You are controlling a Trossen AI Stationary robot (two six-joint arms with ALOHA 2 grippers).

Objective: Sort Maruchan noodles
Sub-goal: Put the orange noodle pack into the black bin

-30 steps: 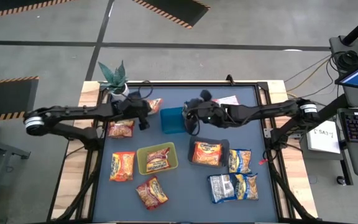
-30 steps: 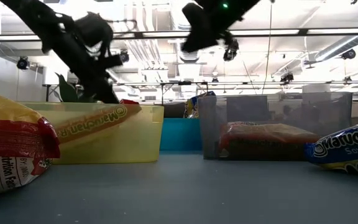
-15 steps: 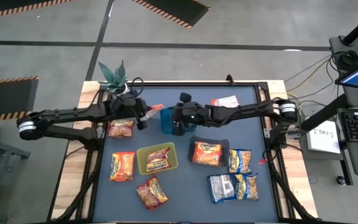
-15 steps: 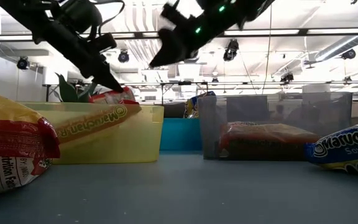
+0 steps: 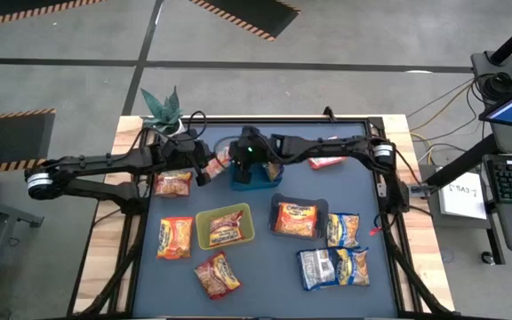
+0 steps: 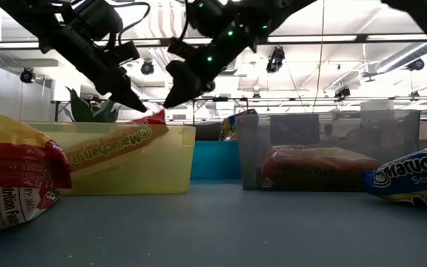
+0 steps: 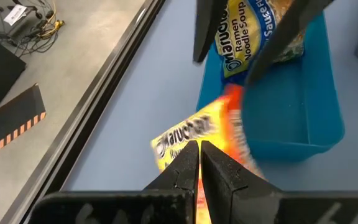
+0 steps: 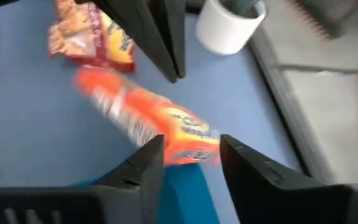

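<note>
My left gripper [image 7: 199, 155] is shut on an orange Maruchan noodle packet [image 7: 194, 132], held in the air beside the blue tray [image 5: 256, 175] at the far middle of the table. My right gripper [image 8: 188, 155] reaches across the tray from the right. It is open, with a finger on either side of the packet's free end [image 8: 191, 144]; I cannot tell whether they touch it. A blue-and-yellow packet [image 7: 250, 31] lies in the blue tray. In the low view the orange packet [image 6: 153, 116] hangs between the two grippers. My left gripper pinches one end of the orange packet [image 7: 190, 142] between its two shut fingers. The fingers come from the table's left, slanting downward. The packet is lifted clear of the table and sticks out past the fingertips toward the blue tray and my right gripper.
A yellow-green tray [image 5: 204, 238] and a clear tray [image 5: 320, 212] each hold a packet. Several more packets lie loose on the near half of the table. One packet [image 5: 173, 184] lies under my left arm. A potted plant [image 5: 162, 110] stands at the far left corner.
My right gripper has swept toward the table's left edge, over the blue tray, and sunk a little until its fingers flank the orange packet. My left gripper has risen slightly with the packet in its hold.
</note>
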